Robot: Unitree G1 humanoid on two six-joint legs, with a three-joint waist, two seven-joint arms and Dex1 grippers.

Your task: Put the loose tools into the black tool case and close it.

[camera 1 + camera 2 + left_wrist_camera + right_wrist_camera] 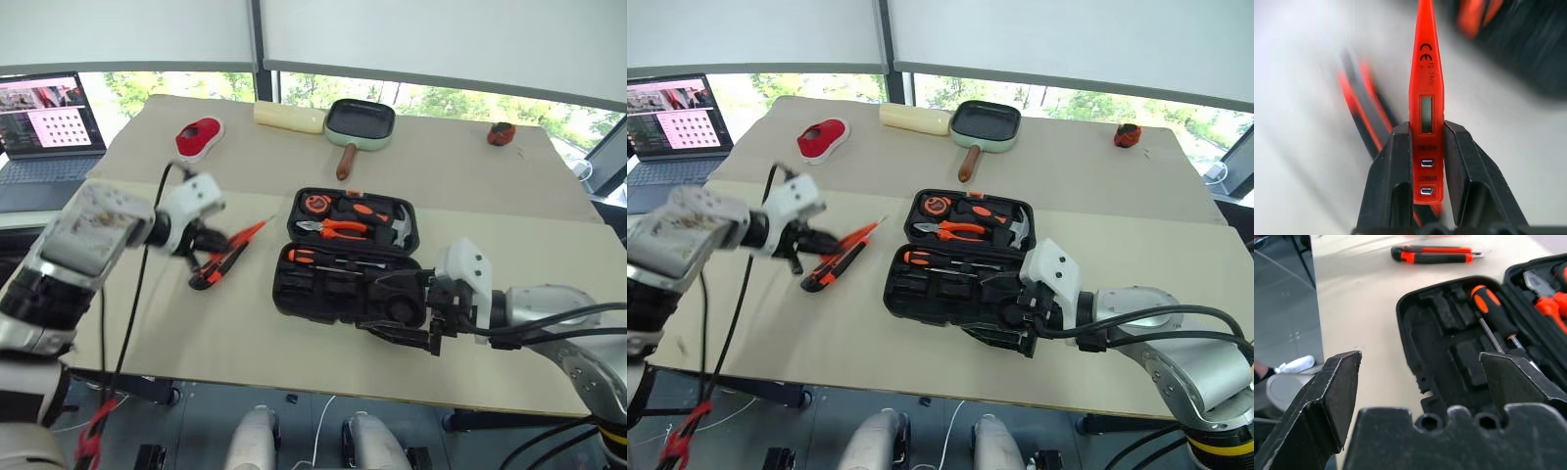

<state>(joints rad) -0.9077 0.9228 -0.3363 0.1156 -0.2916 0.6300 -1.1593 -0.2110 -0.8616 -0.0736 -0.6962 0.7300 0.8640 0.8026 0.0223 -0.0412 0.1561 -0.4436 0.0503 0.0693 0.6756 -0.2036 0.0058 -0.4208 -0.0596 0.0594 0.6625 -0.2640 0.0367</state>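
My left gripper point(1422, 147) is clamped on the slim orange tester pen point(1425, 98), left of centre in the head view, above the utility knife point(217, 266) lying on the table point(147, 323). My right gripper point(1420, 377) hangs wide open, empty, at the near edge of the open black tool case point(348, 257) at centre, a screwdriver point(1493, 316) already slotted inside.

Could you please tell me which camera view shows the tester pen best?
The left wrist view: the tester pen stands close up, clamped in the left claw, its small window and print readable. The head views show it as a thin orange sliver; in the right wrist view I cannot make it out.
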